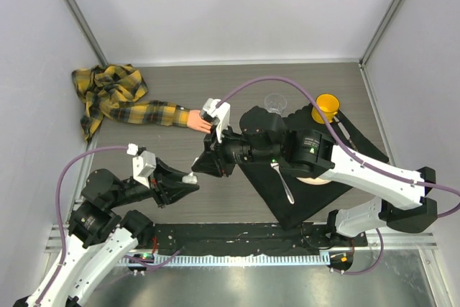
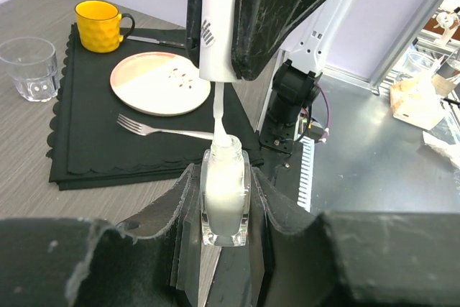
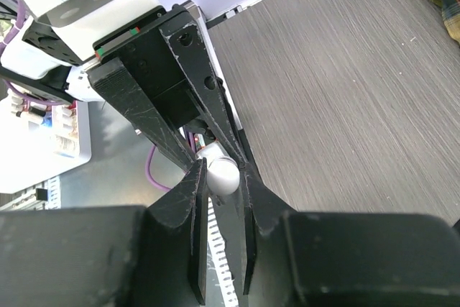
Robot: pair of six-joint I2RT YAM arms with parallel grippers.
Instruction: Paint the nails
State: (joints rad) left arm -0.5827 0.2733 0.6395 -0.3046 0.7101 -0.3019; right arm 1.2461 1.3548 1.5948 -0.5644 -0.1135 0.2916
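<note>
Bottle: small clear square bottle [image 2: 226, 199], upright, filled with milky white polish to about the shoulder.
Left gripper: left gripper [image 2: 225, 185] clamps the bottle from both sides, fingers pressed on its flat walls.
Cap: white cylindrical cap [image 2: 218, 34] directly above the bottle, lifted off the neck; its thin brush stem [image 2: 219, 116] runs down into the neck opening.
Right gripper: right gripper [image 3: 221, 177] is closed on the cap, whose rounded top shows between the two black fingers.
Nails: nails [image 1: 209, 127] sit at the fingertip end of the peach fake hand [image 1: 198, 121], too small to make out singly. The hand lies on the table beyond both grippers, apart from the bottle, and sticks out of a yellow-black plaid sleeve [image 1: 122, 102].
Mug: yellow mug [image 2: 100, 25] at the mat's far corner; its interior shows plain yellow.
Glass: clear tumbler [image 2: 30, 68] on the table just beside the mat.
Plate: pink-and-white plate [image 2: 154, 84] on the mat, a few dark specks on it; fork [image 2: 154, 129] beside it.
Mat: black scalloped-edge mat [image 2: 86, 141].
Surface: grey wood-grain table [image 1: 172, 84].
Room: pale wall panels [image 1: 237, 5] with metal corner posts.
</note>
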